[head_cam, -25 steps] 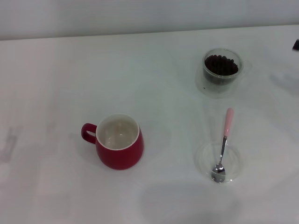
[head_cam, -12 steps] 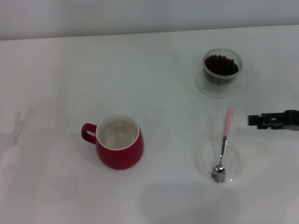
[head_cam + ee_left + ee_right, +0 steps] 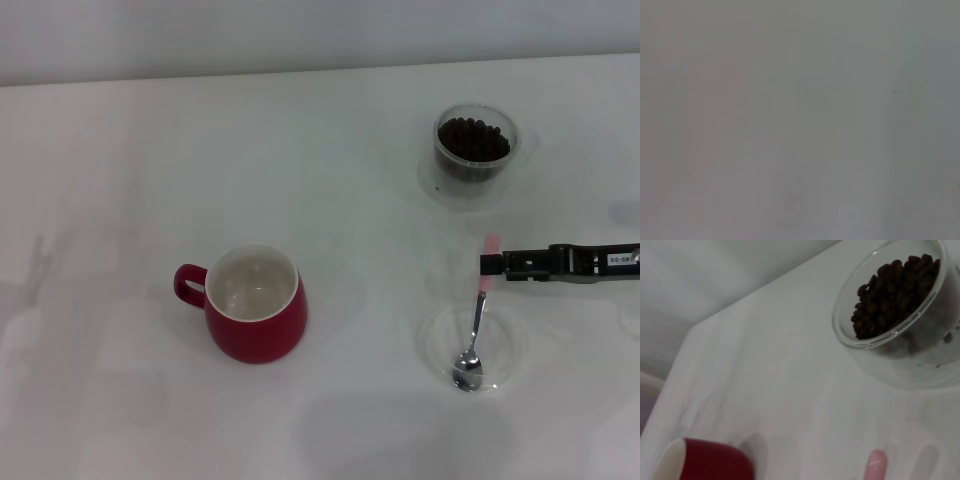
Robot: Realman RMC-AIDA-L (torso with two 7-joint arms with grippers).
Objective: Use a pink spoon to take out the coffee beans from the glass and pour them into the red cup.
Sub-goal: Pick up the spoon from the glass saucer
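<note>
— Head view first: where's the right claw (image 3: pixel 487 264)?
— Over the pink spoon (image 3: pixel 474 330) handle; I cannot tell its opening. The spoon bowl lies in a clear dish (image 3: pixel 500 350).
— Right wrist view?
— Coffee beans (image 3: pixel 892 292) fill the glass (image 3: pixel 900 330); the red cup (image 3: pixel 705 460) sits apart on the counter (image 3: pixel 770 370).

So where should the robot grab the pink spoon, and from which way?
Probably the pale pink handle of the pink spoon, near its far end. The spoon's metal bowl sits in a shallow clear dish, so the handle slopes up clear of the table. The right gripper is already beside that end; coming down from above looks easiest.
</note>
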